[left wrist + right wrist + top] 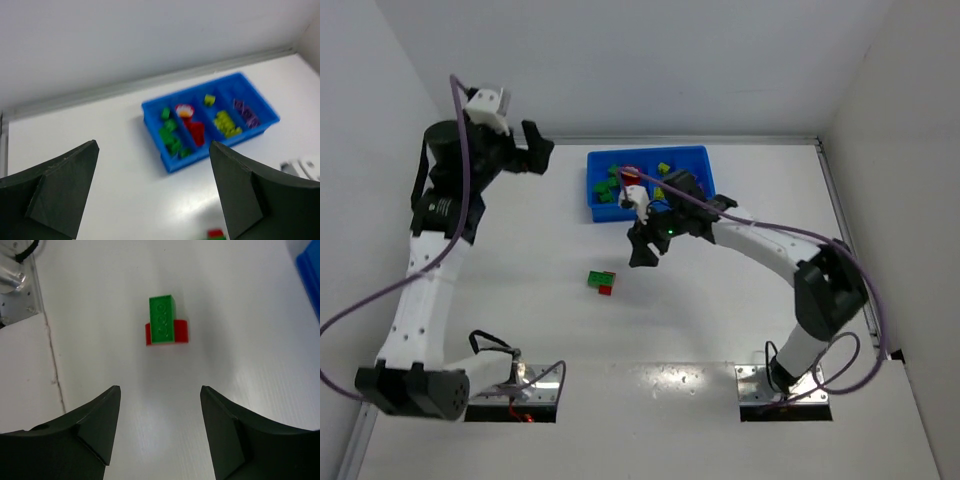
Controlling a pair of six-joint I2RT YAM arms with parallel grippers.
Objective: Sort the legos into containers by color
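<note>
Studded green-on-red lego clump (pixel 163 327) on smooth white table (pixel 240 315), left end effector (pixel 153 150) wide – right end effector (pixel 160 392) parted, empty

Tray (pixel 650 151): bright blue. Contents by colour: green bricks (pixel 171 134), red bricks (pixel 196 132), yellow bricks (pixel 226 124), purple bricks (pixel 246 112). Loose clump (pixel 162 326): green on top, red below, on a plain white table (pixel 240 315); arms (pixel 420 290) white with black joints, cables (pixel 460 130) purple.
</note>
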